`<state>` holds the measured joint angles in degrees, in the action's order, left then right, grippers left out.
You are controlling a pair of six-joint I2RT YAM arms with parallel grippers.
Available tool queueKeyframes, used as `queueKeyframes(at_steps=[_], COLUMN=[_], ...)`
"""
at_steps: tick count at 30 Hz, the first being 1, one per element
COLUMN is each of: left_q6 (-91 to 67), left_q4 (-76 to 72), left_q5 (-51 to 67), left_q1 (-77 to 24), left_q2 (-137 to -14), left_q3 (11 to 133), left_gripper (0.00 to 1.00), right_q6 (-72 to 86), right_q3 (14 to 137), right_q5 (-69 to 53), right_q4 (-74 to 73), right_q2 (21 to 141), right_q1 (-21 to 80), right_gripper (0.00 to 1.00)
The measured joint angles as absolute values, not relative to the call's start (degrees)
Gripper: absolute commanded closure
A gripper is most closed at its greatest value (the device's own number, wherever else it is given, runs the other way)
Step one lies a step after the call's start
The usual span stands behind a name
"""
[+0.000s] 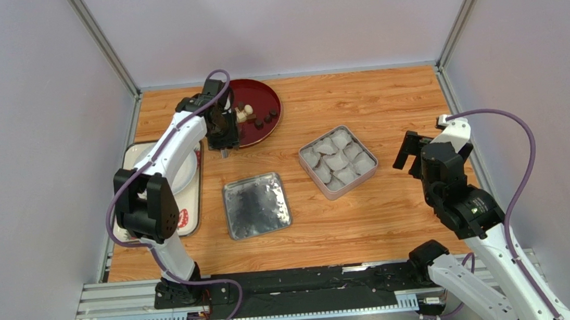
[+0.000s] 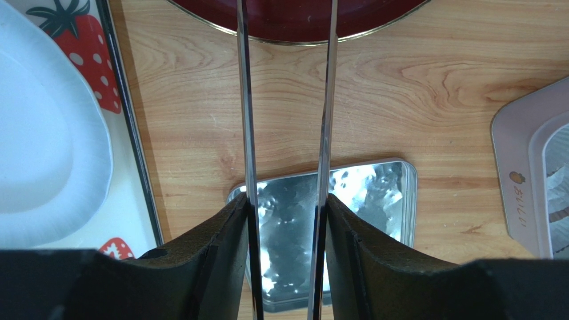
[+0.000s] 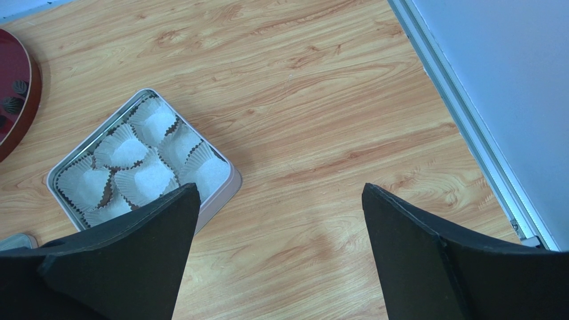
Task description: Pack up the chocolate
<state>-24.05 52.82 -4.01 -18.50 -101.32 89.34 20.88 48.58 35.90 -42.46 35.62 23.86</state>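
Several small dark chocolates (image 1: 264, 118) and a cream one (image 1: 243, 114) lie on a round red plate (image 1: 265, 97) at the back left. My left gripper (image 1: 223, 133) is at the plate's near-left edge. It is shut on thin metal tongs (image 2: 244, 100), whose two arms stand apart and reach over the plate's rim (image 2: 300, 27); their tips are out of view. The square tin (image 1: 372, 169) with white paper cups sits mid-right and holds no chocolate. My right gripper (image 1: 413, 148) is open and empty, just right of the tin (image 3: 228, 190).
The tin's shiny lid (image 1: 256, 205) lies flat in the middle and also shows under the left fingers (image 2: 374, 193). A white plate (image 1: 185, 169) on a strawberry-print tray (image 1: 190, 216) sits at the left edge. Walls enclose the table.
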Motion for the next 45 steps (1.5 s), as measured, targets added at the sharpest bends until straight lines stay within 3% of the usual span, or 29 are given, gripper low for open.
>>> queueKeyframes(at_steps=[11, 17, 36, 45], left_q6=[-24.77, -25.21, -23.42, -20.12], left_q4=[52.21, 52.01, 53.84, 54.26], left_q5=[-3.73, -3.27, 2.57, 6.7], left_q1=[-18.26, -18.26, -18.92, -28.51], left_q2=[-104.05, -104.33, -97.56, -93.8], left_q3=[90.3, 90.52, 90.54, 90.54], left_gripper=[0.52, 0.68, 0.69, 0.69], right_q6=[20.69, 20.69, 20.69, 20.71], right_q3=[48.56, 48.01, 47.92, 47.92], right_q5=[35.14, 35.0, 34.46, 34.46], right_q4=[-42.09, -41.71, -41.28, -41.3], right_q2=[35.51, 35.0, 34.65, 34.74], right_q1=[23.86, 23.86, 23.86, 23.86], right_gripper=[0.05, 0.05, 0.06, 0.07])
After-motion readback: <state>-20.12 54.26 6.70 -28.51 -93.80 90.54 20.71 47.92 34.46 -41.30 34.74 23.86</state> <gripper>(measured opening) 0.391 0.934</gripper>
